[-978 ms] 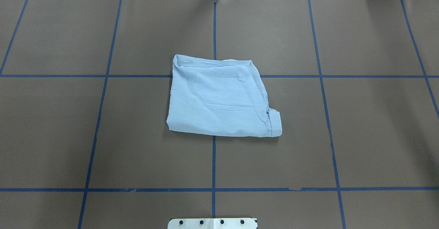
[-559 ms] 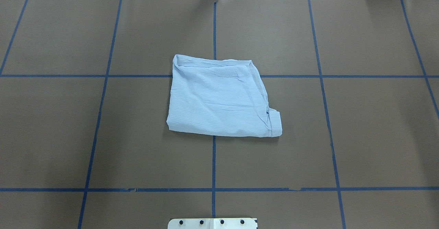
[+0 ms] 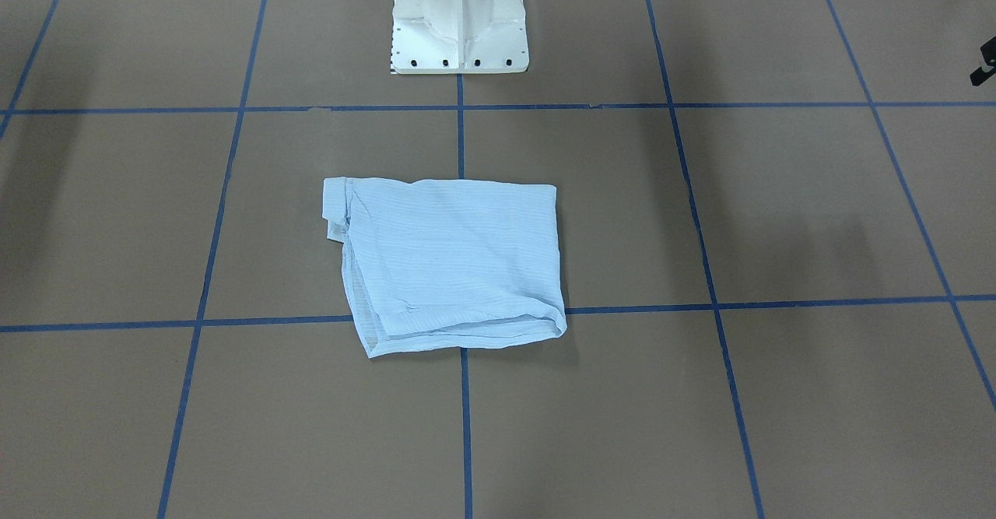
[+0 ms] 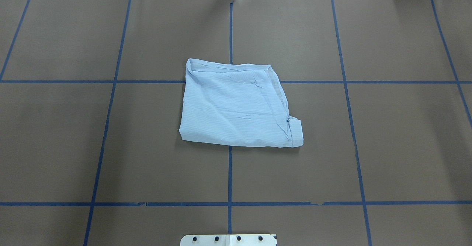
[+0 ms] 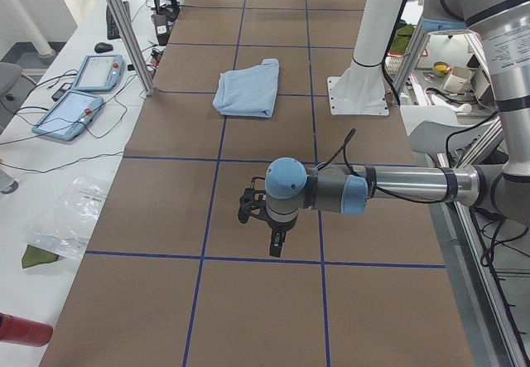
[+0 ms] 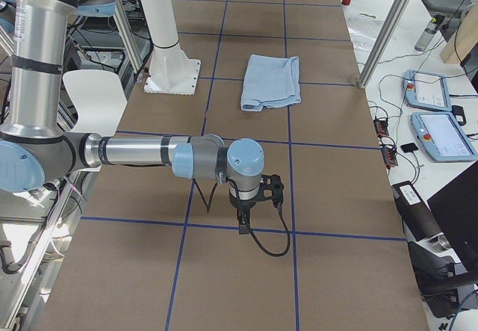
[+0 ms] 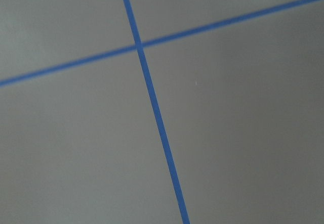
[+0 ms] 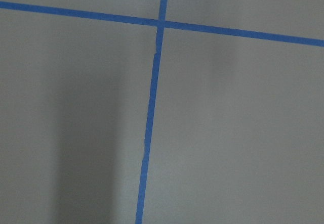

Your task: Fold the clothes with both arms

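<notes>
The light-blue shirt (image 4: 238, 107) lies folded into a flat, roughly square packet in the middle of the brown table. It also shows in the front view (image 3: 451, 262) and both side views (image 5: 247, 89) (image 6: 272, 82). Neither arm touches it. My left gripper (image 5: 277, 239) hangs over bare table far to the robot's left of the shirt. My right gripper (image 6: 243, 223) hangs over bare table far to the right. Both show only in the side views, and they are open. The wrist views show only table and tape.
Blue tape lines (image 4: 229, 172) divide the brown table (image 4: 147, 165) into squares. The white pedestal base (image 3: 459, 13) stands at the robot's side of the table. Tablets (image 6: 437, 118) and cables lie on the white bench beyond the far edge.
</notes>
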Robot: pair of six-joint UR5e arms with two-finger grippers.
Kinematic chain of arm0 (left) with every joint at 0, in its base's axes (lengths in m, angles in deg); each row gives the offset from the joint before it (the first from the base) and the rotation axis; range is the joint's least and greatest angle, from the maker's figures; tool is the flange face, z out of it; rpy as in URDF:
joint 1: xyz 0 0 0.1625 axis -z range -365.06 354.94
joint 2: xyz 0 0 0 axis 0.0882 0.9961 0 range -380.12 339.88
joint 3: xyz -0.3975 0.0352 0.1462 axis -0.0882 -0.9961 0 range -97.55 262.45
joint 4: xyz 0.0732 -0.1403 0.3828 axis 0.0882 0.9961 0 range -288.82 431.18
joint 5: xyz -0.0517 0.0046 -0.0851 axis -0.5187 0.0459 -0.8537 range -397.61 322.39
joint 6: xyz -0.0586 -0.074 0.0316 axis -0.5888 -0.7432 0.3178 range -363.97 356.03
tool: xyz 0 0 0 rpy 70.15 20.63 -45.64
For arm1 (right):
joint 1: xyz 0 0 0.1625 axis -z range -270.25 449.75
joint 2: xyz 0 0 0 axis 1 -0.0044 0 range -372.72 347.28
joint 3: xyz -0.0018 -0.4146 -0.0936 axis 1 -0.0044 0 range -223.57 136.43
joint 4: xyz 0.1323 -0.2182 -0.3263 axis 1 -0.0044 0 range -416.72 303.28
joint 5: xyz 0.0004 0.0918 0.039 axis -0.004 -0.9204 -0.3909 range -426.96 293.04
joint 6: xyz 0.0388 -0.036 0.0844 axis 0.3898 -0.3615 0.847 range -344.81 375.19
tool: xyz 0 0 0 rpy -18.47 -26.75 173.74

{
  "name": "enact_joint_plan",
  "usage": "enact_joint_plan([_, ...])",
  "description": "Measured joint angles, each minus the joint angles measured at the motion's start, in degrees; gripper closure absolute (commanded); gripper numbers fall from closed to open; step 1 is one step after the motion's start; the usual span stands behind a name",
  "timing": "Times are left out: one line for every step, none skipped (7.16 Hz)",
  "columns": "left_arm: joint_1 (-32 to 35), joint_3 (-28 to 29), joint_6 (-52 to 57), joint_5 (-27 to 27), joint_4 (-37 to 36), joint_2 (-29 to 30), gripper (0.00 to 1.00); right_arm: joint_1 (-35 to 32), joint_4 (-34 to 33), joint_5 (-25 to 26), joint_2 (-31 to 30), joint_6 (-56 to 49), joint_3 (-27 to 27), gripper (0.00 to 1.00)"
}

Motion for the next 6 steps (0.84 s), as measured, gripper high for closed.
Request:
enact_joint_plan([0.9,-1.1,2.4,0.7,-3.3,0.0,0.00,0.0,-0.5,0.0,-0.2,-0.1,0.1,0.00])
enact_joint_plan([2.1,-1.3,5.5,1.5,-4.5,0.3,0.00,-0.1,-0.6,0.0,-0.3,-0.1,0.1,0.00])
enact_joint_plan([2.7,-1.3,7.0,2.0,-4.9,0.8,0.00,-0.1,-0.7,0.2,-0.5,-0.2,0.1,0.00])
enact_joint_plan([3.0,-1.3,7.5,2.1,-4.9,1.3,0.00,-0.1,-0.7,0.5,-0.8,-0.3,0.1,0.00])
enact_joint_plan([3.1,-1.2,7.7,2.1,-4.7,1.7,0.00,-0.4,-0.7,1.0,-1.6,-0.8,0.2,0.00])
enact_joint_plan([3.1,-1.1,7.8,2.0,-4.6,2.0,0.00,-1.2,-0.7,1.3,-2.8,-1.8,0.6,0.00])
